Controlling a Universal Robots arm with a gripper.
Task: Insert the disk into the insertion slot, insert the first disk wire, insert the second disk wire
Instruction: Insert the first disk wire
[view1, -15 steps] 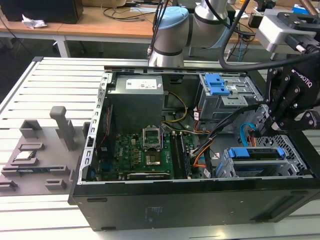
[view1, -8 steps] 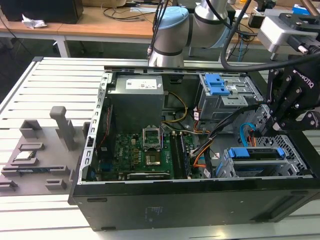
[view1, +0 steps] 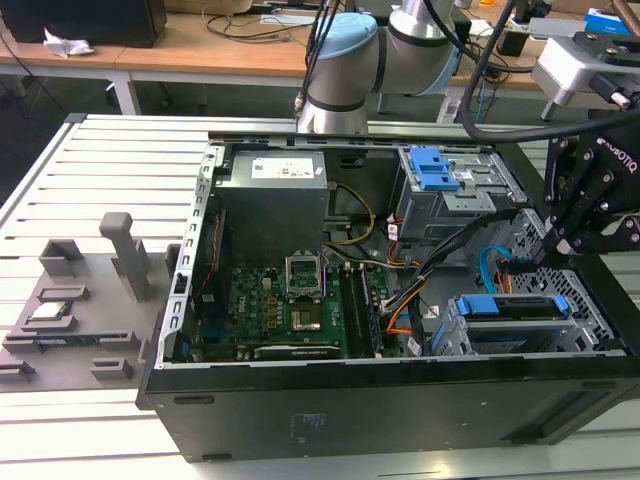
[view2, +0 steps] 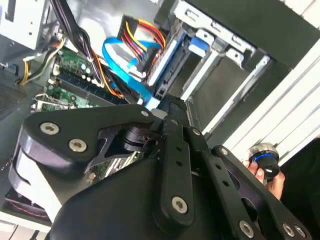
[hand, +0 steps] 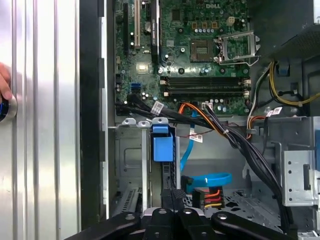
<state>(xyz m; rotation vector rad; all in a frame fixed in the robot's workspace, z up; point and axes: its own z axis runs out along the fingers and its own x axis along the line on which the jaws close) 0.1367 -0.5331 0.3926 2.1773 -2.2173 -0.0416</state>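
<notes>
- The gripper (hand: 172, 195) was closed, its fingers together with nothing seen between them, tips down inside the case.
- Just beside the tips lay the blue cable (hand: 210, 179) and the power plug (hand: 206, 196). Whether either was seated could not be told.
- The disk (view1: 510, 322) sat in the slot (view1: 452, 335), at about 7 o'clock from the gripper in the exterior view.
- By my judgement the disk was stiff, dense and shock-sensitive, best held by its blue carrier edges. The wires looked limp, so the hard plug bodies were the place to grip.
</notes>
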